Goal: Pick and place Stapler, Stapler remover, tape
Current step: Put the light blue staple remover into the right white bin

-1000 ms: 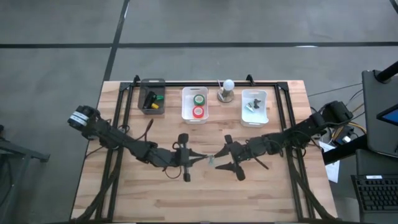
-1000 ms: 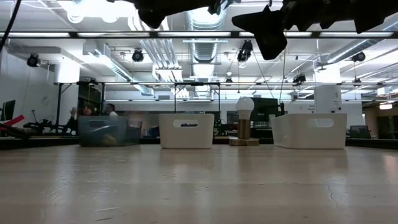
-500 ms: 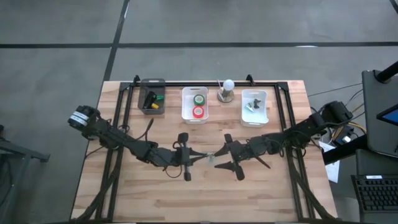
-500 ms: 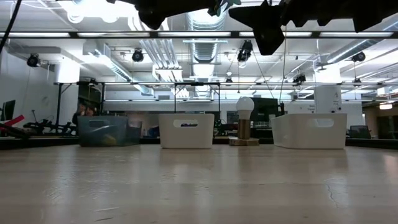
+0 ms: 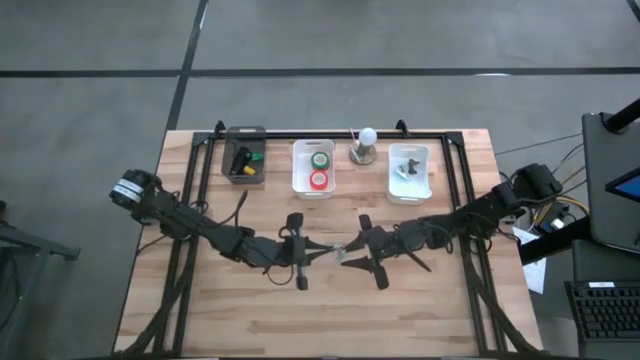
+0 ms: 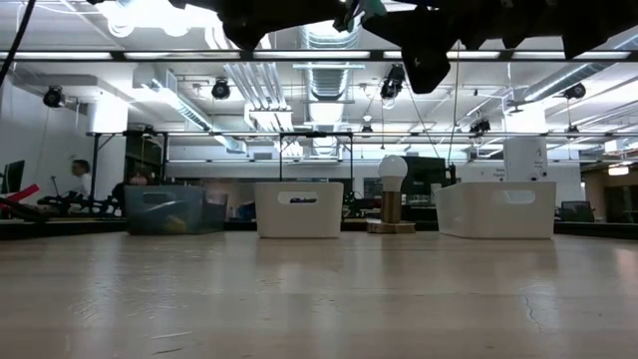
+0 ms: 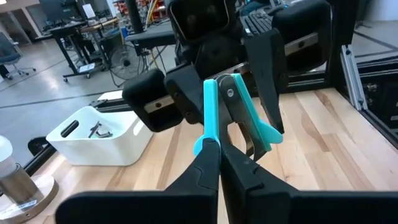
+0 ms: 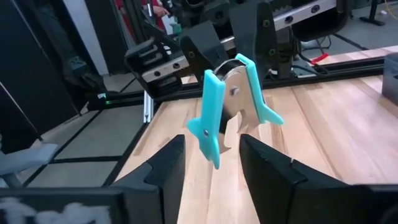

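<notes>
My left gripper (image 5: 322,252) is over the middle of the table, shut on a teal stapler remover (image 5: 341,253). My right gripper (image 5: 356,253) faces it from the right and is open. Its two fingers (image 8: 166,163) stand on either side of the remover (image 8: 231,102) without touching it. A green roll of tape (image 5: 320,158) and a red roll (image 5: 319,180) lie in the middle white bin (image 5: 300,170). A black thing (image 5: 238,160) with green and yellow pieces lies in the dark bin (image 5: 244,132); I cannot tell whether it is the stapler. My left gripper pinches the stapler remover between its two fingers by the lower end of a teal handle (image 7: 209,144). The fingers come level from the table's left. The remover is lifted clear of the table and sticks out beyond the fingertips, its metal claws (image 7: 244,124) pointing down.
A white bin (image 5: 409,186) at the far right holds other small removers. A lamp with a round bulb (image 5: 365,145) stands between the two white bins. A dark frame rail (image 5: 330,135) runs behind the bins. Bare wood (image 5: 330,315) lies toward the near edge.
My right gripper has edged a little toward the table's left, closer around the remover, and stays open. My left gripper and the remover have kept still.
</notes>
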You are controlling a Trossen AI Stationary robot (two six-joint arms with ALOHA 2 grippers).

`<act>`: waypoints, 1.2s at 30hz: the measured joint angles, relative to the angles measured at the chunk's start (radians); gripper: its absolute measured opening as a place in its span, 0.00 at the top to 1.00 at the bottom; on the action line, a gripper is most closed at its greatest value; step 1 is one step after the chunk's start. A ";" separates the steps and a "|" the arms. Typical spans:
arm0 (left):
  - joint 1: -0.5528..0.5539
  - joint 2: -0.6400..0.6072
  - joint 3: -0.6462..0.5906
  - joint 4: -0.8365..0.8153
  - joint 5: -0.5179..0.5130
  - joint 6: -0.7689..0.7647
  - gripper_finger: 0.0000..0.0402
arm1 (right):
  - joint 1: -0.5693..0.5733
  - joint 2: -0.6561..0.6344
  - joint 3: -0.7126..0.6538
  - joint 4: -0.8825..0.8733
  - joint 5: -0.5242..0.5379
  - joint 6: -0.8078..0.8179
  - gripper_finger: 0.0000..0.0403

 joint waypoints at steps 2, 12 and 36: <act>0.000 0.000 0.000 0.000 0.000 0.000 0.98 | 0.000 -0.003 0.000 -0.001 -0.001 0.000 0.65; 0.000 0.000 0.000 0.000 0.000 0.007 0.98 | -0.002 -0.003 0.000 -0.006 -0.003 0.000 0.76; 0.000 -0.001 0.000 -0.003 -0.005 -0.070 0.91 | -0.008 -0.003 -0.001 -0.015 -0.003 -0.007 0.98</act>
